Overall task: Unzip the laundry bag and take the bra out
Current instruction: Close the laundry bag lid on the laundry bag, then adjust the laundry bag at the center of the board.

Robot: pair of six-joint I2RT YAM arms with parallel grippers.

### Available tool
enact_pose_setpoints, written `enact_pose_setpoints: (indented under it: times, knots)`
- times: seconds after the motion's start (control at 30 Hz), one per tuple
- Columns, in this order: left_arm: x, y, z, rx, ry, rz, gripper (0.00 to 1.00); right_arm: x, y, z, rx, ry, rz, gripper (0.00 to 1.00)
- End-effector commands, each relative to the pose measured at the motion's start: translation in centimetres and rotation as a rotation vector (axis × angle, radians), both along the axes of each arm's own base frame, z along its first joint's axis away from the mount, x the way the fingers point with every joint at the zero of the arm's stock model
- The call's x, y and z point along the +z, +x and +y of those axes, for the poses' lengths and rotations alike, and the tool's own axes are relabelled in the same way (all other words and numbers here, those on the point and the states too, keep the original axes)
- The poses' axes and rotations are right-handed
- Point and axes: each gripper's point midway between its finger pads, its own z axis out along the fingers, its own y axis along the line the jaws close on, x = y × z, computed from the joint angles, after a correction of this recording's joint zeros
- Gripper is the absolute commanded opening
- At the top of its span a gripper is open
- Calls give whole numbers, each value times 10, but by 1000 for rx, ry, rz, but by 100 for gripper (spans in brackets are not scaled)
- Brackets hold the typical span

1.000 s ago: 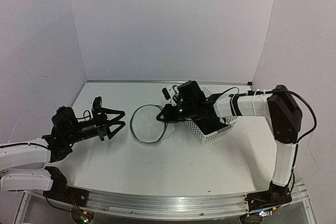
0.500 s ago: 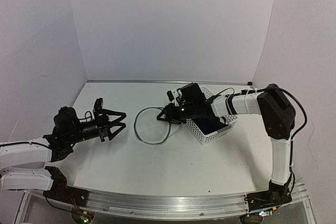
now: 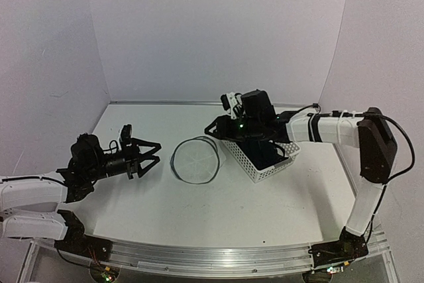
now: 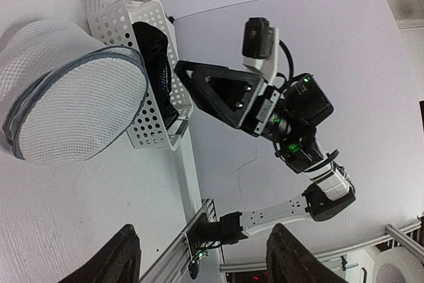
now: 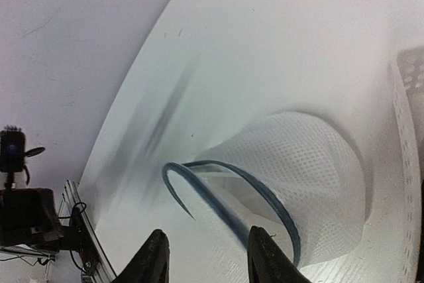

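The laundry bag lies on the table as a round white mesh pouch with dark rims. In the right wrist view the laundry bag gapes, its blue-rimmed lid hanging open. The bra is a dark heap inside the white basket; it also shows in the left wrist view. My right gripper is open and empty, raised over the bag's far right rim; the right wrist view shows the right gripper above the open lid. My left gripper is open and empty, left of the bag and apart from it.
The white slotted basket stands right against the bag. My right arm reaches across above the basket. White walls close the table at the back and sides. An aluminium rail runs along the near edge.
My right gripper has lifted off the bag's rim and drawn back toward the basket. The bag has shifted a little to the right and rounded out. My left gripper has barely moved.
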Motion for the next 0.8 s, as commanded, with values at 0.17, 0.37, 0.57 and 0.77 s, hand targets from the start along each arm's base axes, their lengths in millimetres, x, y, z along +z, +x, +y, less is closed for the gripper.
enact_pose_setpoints:
  times: [0.17,0.37,0.57,0.77]
  knots:
    - [28,8,-6,-13,-28,-76,65,74,-22,22,132,31,-287,45]
    - [29,8,-6,-17,-27,-79,65,56,-9,28,138,-124,-472,48]
    - [30,9,-5,-11,-28,-83,66,39,7,30,146,-226,-638,55]
    - [30,9,-5,-16,-27,-85,66,23,11,45,217,-247,-681,60]
